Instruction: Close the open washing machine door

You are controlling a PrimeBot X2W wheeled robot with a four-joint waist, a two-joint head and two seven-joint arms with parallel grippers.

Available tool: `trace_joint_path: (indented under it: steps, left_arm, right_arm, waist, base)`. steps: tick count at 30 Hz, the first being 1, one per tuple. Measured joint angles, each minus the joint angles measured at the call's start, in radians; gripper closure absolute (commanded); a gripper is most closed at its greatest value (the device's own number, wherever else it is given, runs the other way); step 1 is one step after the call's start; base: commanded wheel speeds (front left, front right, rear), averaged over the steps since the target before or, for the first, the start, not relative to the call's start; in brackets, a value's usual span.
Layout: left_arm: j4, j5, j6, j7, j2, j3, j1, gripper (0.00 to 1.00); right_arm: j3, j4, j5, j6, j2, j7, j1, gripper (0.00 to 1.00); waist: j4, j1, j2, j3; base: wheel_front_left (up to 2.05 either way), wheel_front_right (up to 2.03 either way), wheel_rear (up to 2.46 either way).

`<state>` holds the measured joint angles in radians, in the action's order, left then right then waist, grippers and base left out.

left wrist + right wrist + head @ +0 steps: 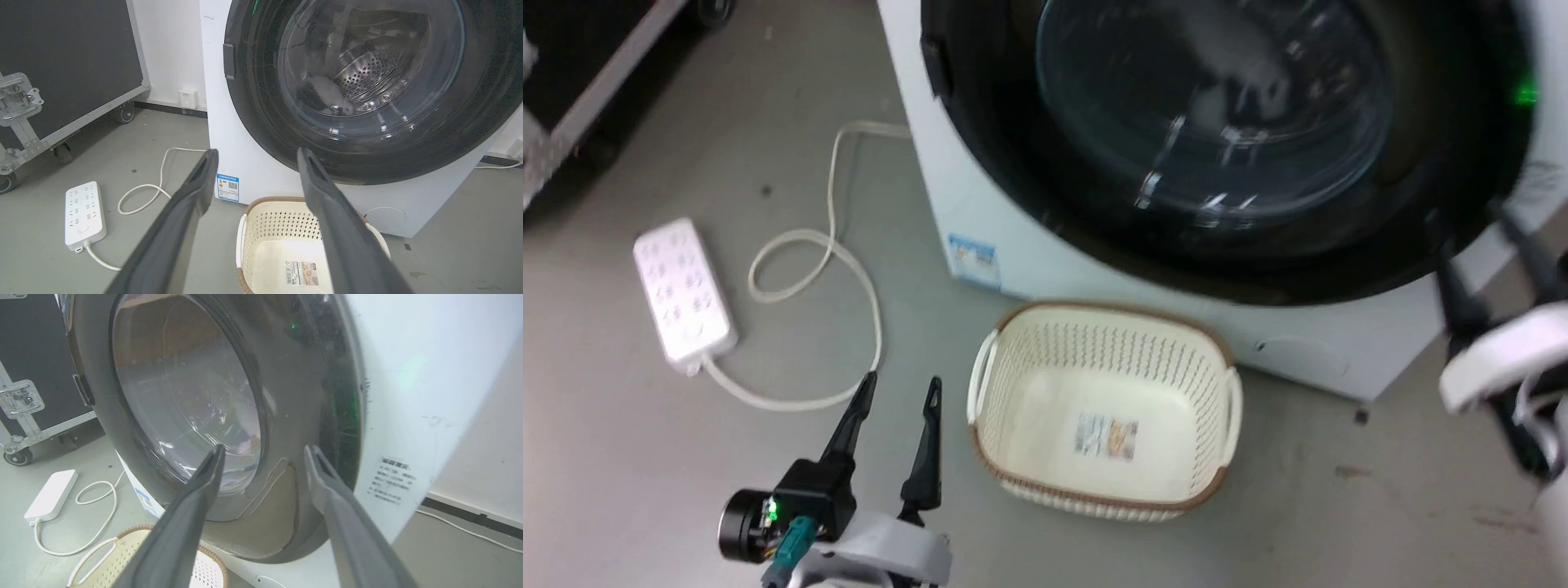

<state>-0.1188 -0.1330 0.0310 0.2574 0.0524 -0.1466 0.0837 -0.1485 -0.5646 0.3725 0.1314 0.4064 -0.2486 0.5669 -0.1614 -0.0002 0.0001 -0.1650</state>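
Observation:
The washing machine door, round and glossy black with a bulging glass window, lies flat against the front of the white washing machine. Through the door glass I see the steel drum. My left gripper hovers open over the floor, left of the basket and well short of the machine; its fingers frame nothing (left gripper). My right gripper is open and blurred at the door's lower right edge. The right gripper points at the door rim, close to it; contact cannot be told. The machine front panel is to its right.
A cream perforated basket stands on the floor directly before the machine. A white power strip with a looped cable lies to the left. A black wheeled flight case stands at the far left.

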Motion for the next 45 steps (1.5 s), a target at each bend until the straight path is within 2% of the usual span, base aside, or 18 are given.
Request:
trace_joint_path:
  steps: [3, 10, 14, 19, 27, 28, 45]
  left_arm:
    - [-0.006, 0.0, 0.007, 0.0, 0.001, 0.016, -0.019, 0.0]
    - [-0.028, -0.001, 0.01, 0.0, 0.001, 0.046, -0.061, 0.0]
    - [-0.043, -0.002, 0.011, 0.0, 0.0, 0.051, -0.068, 0.0]
    - [-0.066, -0.013, 0.012, 0.0, -0.001, 0.053, -0.073, 0.0]
    - [-0.066, -0.019, 0.016, 0.0, -0.001, 0.053, -0.086, 0.0]
    - [-0.067, -0.02, 0.016, -0.002, -0.001, 0.053, -0.086, 1.0]
    - [-0.051, -0.01, 0.015, -0.027, -0.002, 0.061, -0.086, 1.0]
  right_arm:
    - [0.047, 0.11, -0.032, 0.0, -0.044, -0.005, -0.116, 0.0]
    - [0.201, 0.414, -0.161, 0.0, -0.22, -0.009, -0.424, 0.0]
    - [0.222, 0.535, -0.243, 0.0, -0.3, -0.009, -0.558, 0.0]
    - [0.236, 0.573, -0.254, 0.0, -0.343, -0.009, -0.632, 0.0]
    - [0.233, 0.574, -0.251, 0.0, -0.35, -0.009, -0.647, 0.0]
    - [0.232, 0.574, -0.251, 0.0, -0.35, -0.009, -0.646, 1.0]
    - [0.226, 0.573, -0.258, 0.0, -0.35, 0.017, -0.644, 1.0]
  waist:
    - [0.025, 0.0, 0.0, 0.052]
    - [0.104, -0.0001, 0.0, 0.138]
    - [0.144, 0.0, 0.0, 0.163]
    - [0.168, 0.0, 0.0, 0.177]
    - [0.171, 0.0002, -0.0001, 0.174]
    - [0.171, 0.0003, 0.0, 0.174]
    - [0.17, 0.0004, 0.0, 0.173]
  base:
    - [0.0, 0.0, 0.0]
    - [0.0, 0.0, 0.0]
    - [0.0, 0.0, 0.0]
    - [0.0, 0.0, 0.0]
    - [0.0, 0.0, 0.0]
    - [0.0, 0.0, 0.0]
    - [0.0, 0.0, 0.0]
